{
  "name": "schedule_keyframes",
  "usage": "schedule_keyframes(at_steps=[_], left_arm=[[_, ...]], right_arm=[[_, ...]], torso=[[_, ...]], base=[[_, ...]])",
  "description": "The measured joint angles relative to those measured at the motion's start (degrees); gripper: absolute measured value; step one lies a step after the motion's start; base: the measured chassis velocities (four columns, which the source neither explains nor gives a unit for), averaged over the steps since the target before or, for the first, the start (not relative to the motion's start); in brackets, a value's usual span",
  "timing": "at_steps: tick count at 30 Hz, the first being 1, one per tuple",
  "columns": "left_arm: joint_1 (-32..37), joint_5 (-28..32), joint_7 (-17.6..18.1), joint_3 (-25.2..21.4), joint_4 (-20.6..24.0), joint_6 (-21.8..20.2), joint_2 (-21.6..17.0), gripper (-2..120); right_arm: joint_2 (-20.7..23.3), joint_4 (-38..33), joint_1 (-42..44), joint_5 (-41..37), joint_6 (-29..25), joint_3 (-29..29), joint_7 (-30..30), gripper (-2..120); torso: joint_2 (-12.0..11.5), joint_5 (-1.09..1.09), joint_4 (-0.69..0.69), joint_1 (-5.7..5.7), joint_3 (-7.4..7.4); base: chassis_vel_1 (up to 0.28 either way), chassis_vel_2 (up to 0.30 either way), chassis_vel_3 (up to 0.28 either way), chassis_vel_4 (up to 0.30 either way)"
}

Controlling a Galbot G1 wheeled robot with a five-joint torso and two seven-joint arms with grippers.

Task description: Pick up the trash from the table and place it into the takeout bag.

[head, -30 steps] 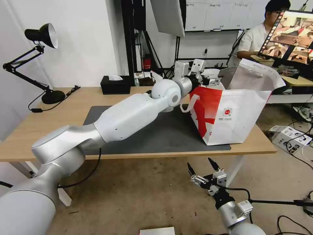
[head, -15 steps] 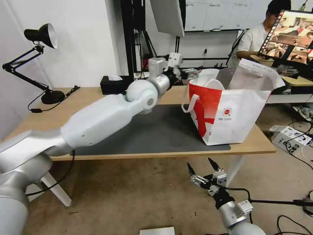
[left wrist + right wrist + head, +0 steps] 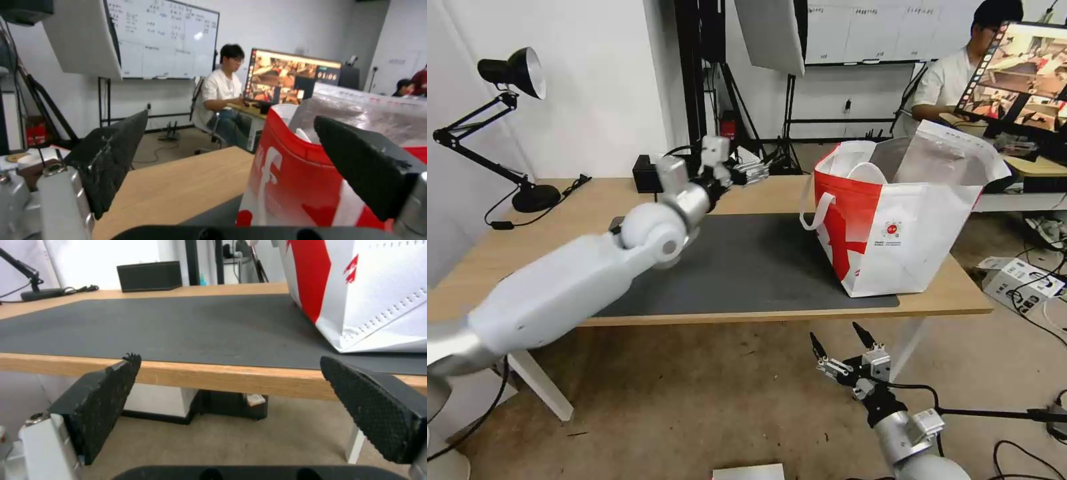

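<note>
The left end effector (image 3: 754,172) is hanging in the air over the back part of the counter (image 3: 587,207), a little way off from the open side of the takeout bag (image 3: 894,233). Its two black fingers (image 3: 115,156) are standing wide apart and nothing is sitting between them, so it is let go and empty. The takeout bag is standing on the dark grey mat (image 3: 747,267), at the end of the mat that is farthest from the black desk lamp (image 3: 514,73). Something white and round is peeking out of the top of the bag, so some of the trash is likely sitting inside it. No loose trash is lying on the mat beside the bag, so the job is looking nearly done or done. The black tissue box (image 3: 647,177) is sitting on the far side of the mat from the robot, partly hidden by the arm. The right end effector (image 3: 847,347) is waiting at about the height of the counter top, in front of its edge near the bag, with its fingers spread open and empty. Here is what could be going wrong: the big left arm is reaching high across the mat, and a swing toward the bag could be bumping its white strap handle (image 3: 814,213) or its soft wall and tipping it, spilling the trash. A swing the other way could be knocking the tissue box.
</note>
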State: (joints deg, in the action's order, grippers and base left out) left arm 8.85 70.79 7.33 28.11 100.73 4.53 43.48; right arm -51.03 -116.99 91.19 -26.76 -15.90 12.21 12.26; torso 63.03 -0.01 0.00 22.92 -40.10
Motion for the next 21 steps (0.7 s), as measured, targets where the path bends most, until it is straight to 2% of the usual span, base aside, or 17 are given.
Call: schedule_keyframes(at_steps=[6, 7, 10, 11, 14, 16, 18, 19, 21], left_arm=[[11.02, -2.03, -4.15, -9.30, 4.06, 1.44, -5.20, 100], [11.02, -2.03, -4.15, -9.30, 4.06, 1.44, -5.20, 100], [20.82, -3.79, -5.08, -16.86, 6.94, 1.83, -7.31, 100], [20.82, -3.79, -5.08, -16.86, 6.94, 1.83, -7.31, 100], [31.99, -6.08, -5.13, -27.22, 10.22, 2.60, -8.41, 100], [33.92, -7.05, -5.05, -28.69, 10.53, 3.63, -8.03, 100], [38.26, -9.96, -3.59, -31.82, 11.06, 5.37, -5.92, 100], [38.26, -9.96, -3.59, -31.82, 11.06, 5.37, -5.92, 100], [43.85, -13.39, -1.83, -35.17, 11.67, 8.26, -4.08, 100]], right_arm=[[0.00, 0.00, 0.00, 0.00, 0.00, 0.00, 0.00, 100], [0.00, 0.00, 0.00, 0.00, 0.00, 0.00, 0.00, 100], [0.00, 0.00, 0.00, 0.00, 0.00, 0.00, 0.00, 100], [0.00, 0.00, 0.00, 0.00, 0.00, 0.00, 0.00, 100], [0.00, 0.00, 0.00, 0.00, 0.00, 0.00, 0.00, 100], [0.00, 0.00, 0.00, 0.00, 0.00, 0.00, 0.00, 100], [0.00, 0.00, 0.00, 0.00, 0.00, 0.00, 0.00, 100], [0.00, 0.00, 0.00, 0.00, 0.00, 0.00, 0.00, 100], [0.00, 0.00, 0.00, 0.00, 0.00, 0.00, 0.01, 100]], torso=[[0.00, 0.01, 0.00, 0.00, 0.00], [0.00, 0.01, 0.00, 0.00, 0.00], [0.00, 0.00, 0.00, 0.00, 0.00], [0.00, 0.00, 0.00, 0.00, 0.00], [0.00, 0.00, 0.03, 0.00, 0.00], [0.01, 0.05, 0.04, -0.01, 0.01], [0.00, -0.02, -0.02, 0.00, 0.00], [0.00, -0.02, -0.02, 0.00, 0.00], [0.00, 0.03, -0.02, 0.00, 0.00]], base=[[0.000, 0.000, 0.000, 0.000], [0.000, 0.000, 0.000, 0.000], [0.000, 0.000, 0.000, 0.000], [0.000, 0.000, 0.000, 0.000], [0.000, 0.000, 0.000, 0.000], [0.000, 0.000, 0.000, 0.000], [0.000, 0.000, 0.000, 0.000], [0.000, 0.000, 0.000, 0.000], [0.000, 0.000, 0.000, 0.000]])
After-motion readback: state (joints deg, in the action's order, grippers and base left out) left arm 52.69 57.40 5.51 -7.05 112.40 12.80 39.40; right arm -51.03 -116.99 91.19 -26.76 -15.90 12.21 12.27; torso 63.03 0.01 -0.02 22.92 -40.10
